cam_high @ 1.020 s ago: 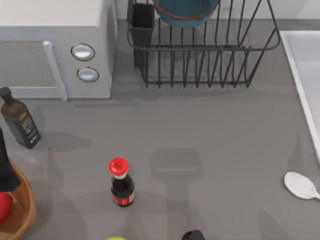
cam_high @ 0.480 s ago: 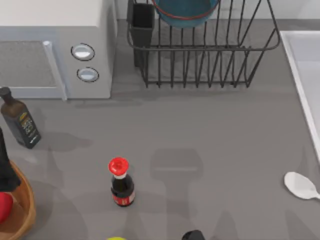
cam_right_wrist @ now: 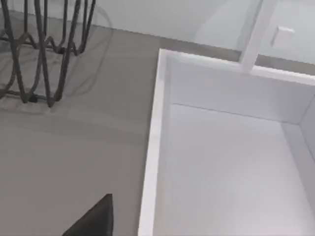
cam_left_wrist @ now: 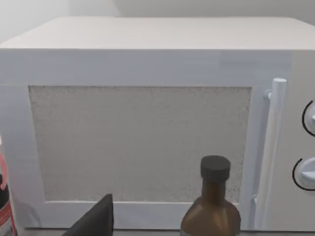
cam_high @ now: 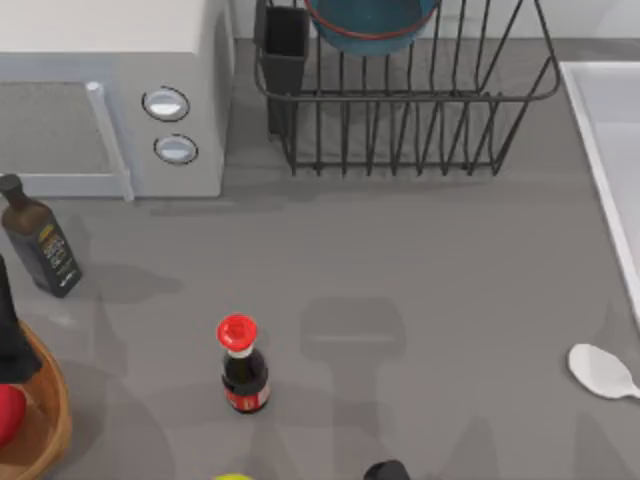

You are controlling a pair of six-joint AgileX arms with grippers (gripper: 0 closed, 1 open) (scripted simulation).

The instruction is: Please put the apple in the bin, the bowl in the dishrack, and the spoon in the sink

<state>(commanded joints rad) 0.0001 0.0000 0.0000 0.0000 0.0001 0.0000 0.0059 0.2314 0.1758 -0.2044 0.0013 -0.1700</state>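
The blue bowl (cam_high: 370, 25) sits inside the black wire dishrack (cam_high: 420, 130) at the back middle. Near the front right, the white spoon (cam_high: 600, 371) lies on the table, just in front of the sink (cam_high: 598, 140). At the front left the red apple (cam_high: 6, 412) rests in the wooden bin (cam_high: 52, 420). The right wrist view looks at the sink's rim (cam_right_wrist: 151, 142) and the dishrack's bars (cam_right_wrist: 44, 54), with one dark finger (cam_right_wrist: 93, 219) of my right gripper at the edge. One dark finger (cam_left_wrist: 96, 221) of my left gripper faces the microwave.
A white microwave (cam_high: 100, 90) fills the back left. A dark brown bottle (cam_high: 38, 250) stands before it. A red-capped sauce bottle (cam_high: 243, 375) stands front centre. A tall black shape (cam_high: 10, 325) rises at the left edge by the bin.
No object has moved. Only the faint shadows at the table's front right have drifted a little to the right.
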